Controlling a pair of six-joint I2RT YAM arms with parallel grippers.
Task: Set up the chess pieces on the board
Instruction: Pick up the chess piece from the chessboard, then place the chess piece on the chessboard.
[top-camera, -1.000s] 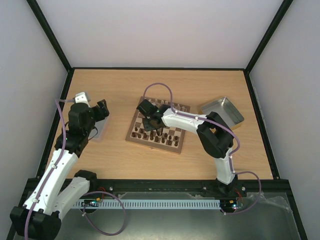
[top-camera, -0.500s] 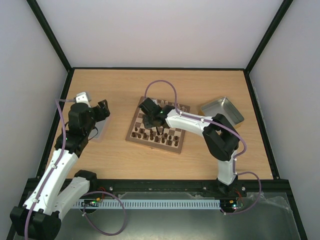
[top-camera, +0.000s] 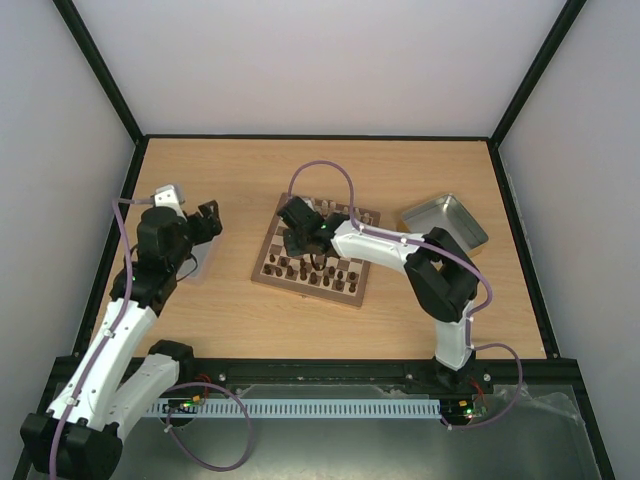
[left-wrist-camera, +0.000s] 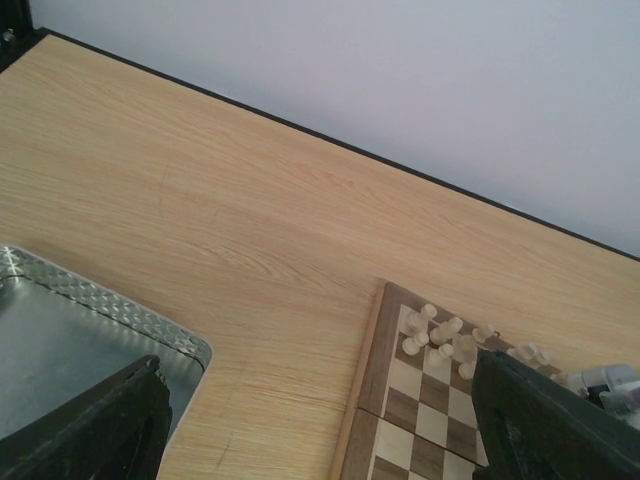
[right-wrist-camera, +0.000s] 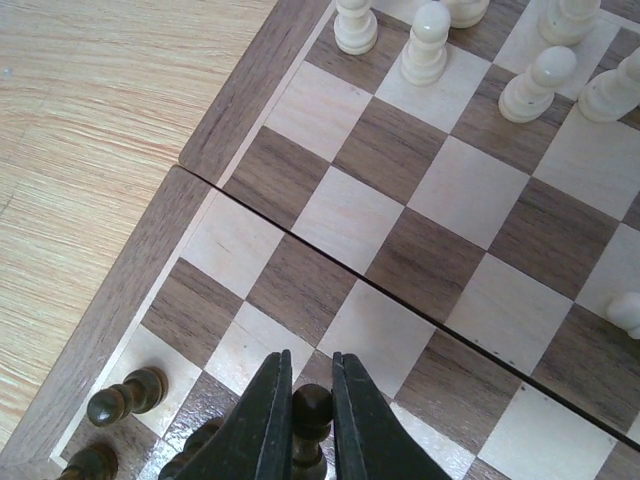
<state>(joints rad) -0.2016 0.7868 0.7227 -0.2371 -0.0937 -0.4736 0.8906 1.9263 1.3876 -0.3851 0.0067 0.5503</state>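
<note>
Near the board's (right-wrist-camera: 105, 320) near-left corner, my right gripper (right-wrist-camera: 310, 372) is clenched on a dark pawn (right-wrist-camera: 312, 405), held upright over a square; I judge it's being seated beside the other dark pawns (right-wrist-camera: 125, 392). Cream pieces (right-wrist-camera: 425, 45) line the board's far edge. Toward the counter's (left-wrist-camera: 200, 200) left edge, my left gripper (left-wrist-camera: 320, 420) hangs released above a metal tray (left-wrist-camera: 60, 330), holding nothing, presumably ready to fetch. I can read no writing anywhere.
</note>
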